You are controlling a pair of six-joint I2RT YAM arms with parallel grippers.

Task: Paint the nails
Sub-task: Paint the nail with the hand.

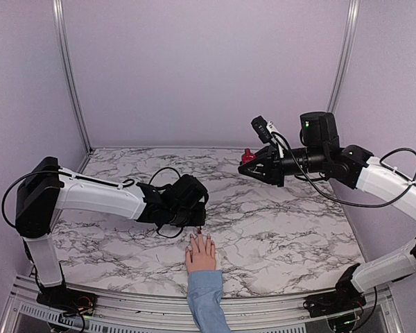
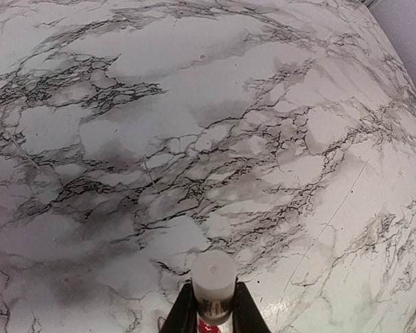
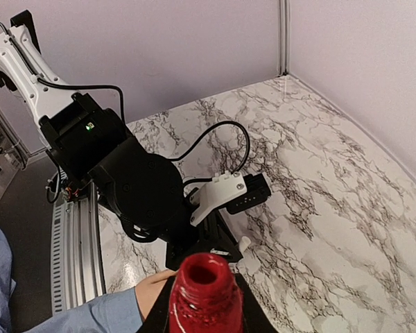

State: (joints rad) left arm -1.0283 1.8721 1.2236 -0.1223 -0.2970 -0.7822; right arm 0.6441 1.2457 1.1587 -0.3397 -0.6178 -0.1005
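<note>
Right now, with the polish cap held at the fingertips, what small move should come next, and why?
Probably ease the left gripper down toward the hand so the cap's lower end meets a nail. It is shut on the white cap just beyond the hand, while the right gripper holds the open polish bottle raised well clear. The middle nail already shows red; the others look paler.

This is a robotics lab test cell. A marble-patterned worktop [image 1: 277, 236] is boxed in by plain lilac walls [image 1: 208, 69] joined at bare metal posts [image 1: 68, 76]. A white-and-black left arm [image 1: 97, 194] and right arm [image 1: 388, 180] stand on an aluminium rail [image 1: 125, 305] at the near edge, with loose black cables [image 1: 165, 168] looping off them.
</note>
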